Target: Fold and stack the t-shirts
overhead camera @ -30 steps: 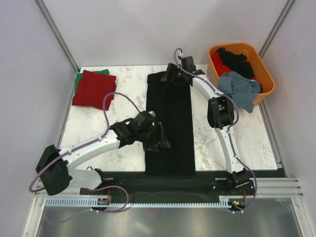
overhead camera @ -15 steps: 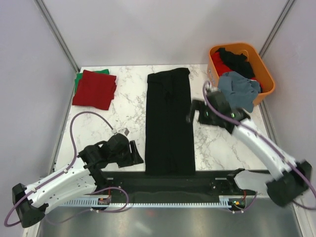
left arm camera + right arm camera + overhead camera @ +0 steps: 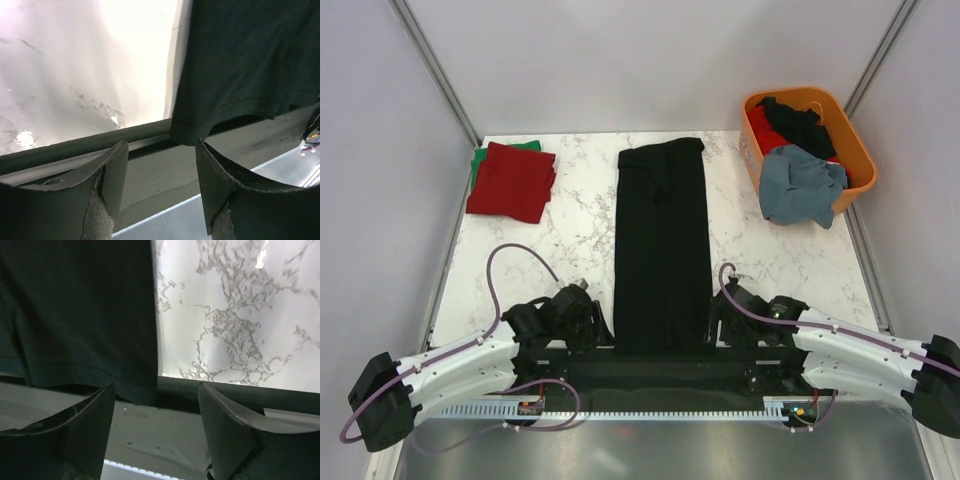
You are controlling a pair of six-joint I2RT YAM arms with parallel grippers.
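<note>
Two claws stand at the near edge of the bench (image 3: 570, 235), jaws apart and empty: the left claw (image 3: 161, 146) at the near left corner of the black t-shirt (image 3: 660, 240), the right claw (image 3: 155, 387) at its near right corner. The shirt lies as a long strip down the middle, hem over the near edge. Pinch both corners at equal depth, through every layer; lift together and lay the hem on the far end, sides aligned. Far left: folded dark red t-shirt (image 3: 512, 182) on green t-shirt (image 3: 477, 166)
</note>
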